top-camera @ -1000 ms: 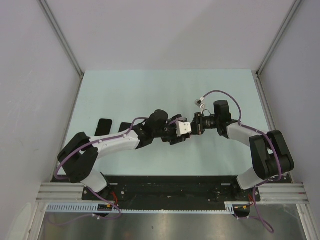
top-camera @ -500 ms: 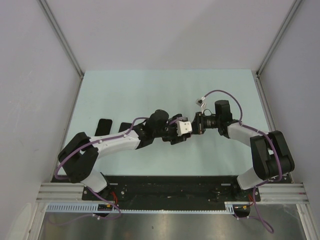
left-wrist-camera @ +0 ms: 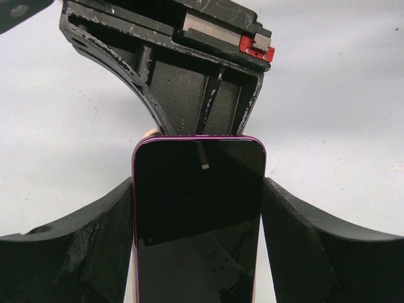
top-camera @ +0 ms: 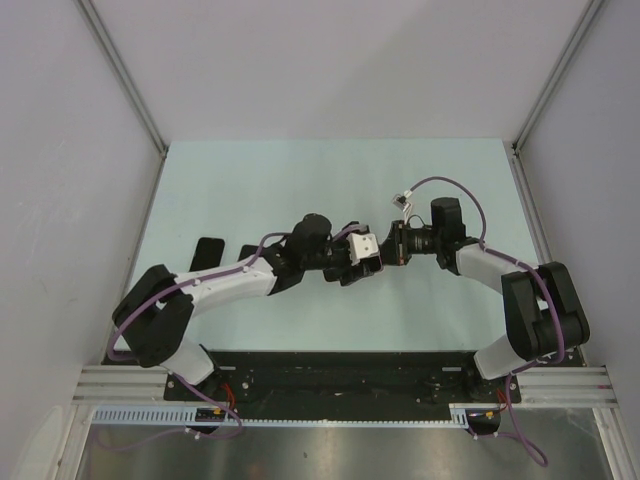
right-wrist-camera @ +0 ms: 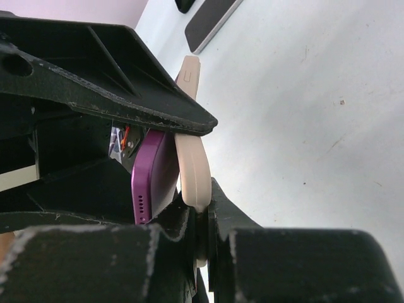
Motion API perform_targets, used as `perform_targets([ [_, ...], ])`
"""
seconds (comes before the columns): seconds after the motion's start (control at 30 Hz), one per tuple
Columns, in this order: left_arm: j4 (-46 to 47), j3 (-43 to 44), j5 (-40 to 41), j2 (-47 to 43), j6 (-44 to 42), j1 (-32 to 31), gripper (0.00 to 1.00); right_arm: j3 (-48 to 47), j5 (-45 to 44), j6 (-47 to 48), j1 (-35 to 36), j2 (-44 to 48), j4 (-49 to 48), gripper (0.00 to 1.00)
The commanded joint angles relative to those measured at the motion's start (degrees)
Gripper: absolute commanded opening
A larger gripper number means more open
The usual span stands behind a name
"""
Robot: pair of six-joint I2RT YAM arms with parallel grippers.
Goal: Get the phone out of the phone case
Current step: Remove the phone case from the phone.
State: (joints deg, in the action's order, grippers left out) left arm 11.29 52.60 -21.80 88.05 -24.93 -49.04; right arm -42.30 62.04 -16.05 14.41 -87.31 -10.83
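Up close, the phone [left-wrist-camera: 199, 189] shows a purple rim and a dark glass face. It sits lengthwise between the two fingers [left-wrist-camera: 69, 252] of the left claw [left-wrist-camera: 199, 218]. One finger presses on each long edge, so that claw is clamped on the phone at a fairly wide spread.

Behind the phone lies the beige phone case [right-wrist-camera: 191, 158], seen edge-on from the right wrist. The phone's end with the row of small holes stands beside the case's lip, not inside it. Further along, phone and case lie against each other. From the left wrist only a sliver of the case peeks past one far corner of the phone.

The right claw [right-wrist-camera: 203, 233] meets the phone end-on from the far side. Its fingers [right-wrist-camera: 297, 265] are drawn almost together, pinching the thin beige edge of the case and nothing else.

From above, the left arm [top-camera: 225, 285] and right arm [top-camera: 490, 265] reach toward the phone from either side, so the two claws meet nose to nose. A purple cable [top-camera: 450, 185] loops over the right arm's wrist.

Under the phone spreads the pale green table [top-camera: 250, 180]. Well to the left of the phone, two dark flat slabs [top-camera: 207, 252] lie on it side by side, partly hidden by the left arm. What they are cannot be told.
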Motion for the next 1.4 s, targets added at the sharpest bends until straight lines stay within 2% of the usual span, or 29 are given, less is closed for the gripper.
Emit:
perform_targets([
  [0.0,4.1,-0.5,-5.1,-6.5,5.7,2.6,0.43,-2.2,-6.9,-0.4,-3.9,0.2,-2.7,0.0],
  [0.23,6.7,-2.2,-13.7,-8.2,7.9,4.1,0.41,-2.2,-8.8,-0.8,-4.4,-0.4,-2.9,0.0],
  [0.57,8.2,-3.4,-21.8,-8.3,9.0,4.9,0.4,-2.2,-9.1,-1.4,-4.5,-0.8,-3.0,0.0],
  [0.8,8.3,-4.1,-21.6,-9.7,7.0,4.9,0.39,-2.2,-8.8,-4.2,-5.6,-2.1,-4.3,0.0],
  [1.37,8.2,-4.3,-13.5,-8.9,2.6,2.6,0.4,-2.2,-6.9,-6.6,-5.4,-4.7,-5.1,0.0],
])
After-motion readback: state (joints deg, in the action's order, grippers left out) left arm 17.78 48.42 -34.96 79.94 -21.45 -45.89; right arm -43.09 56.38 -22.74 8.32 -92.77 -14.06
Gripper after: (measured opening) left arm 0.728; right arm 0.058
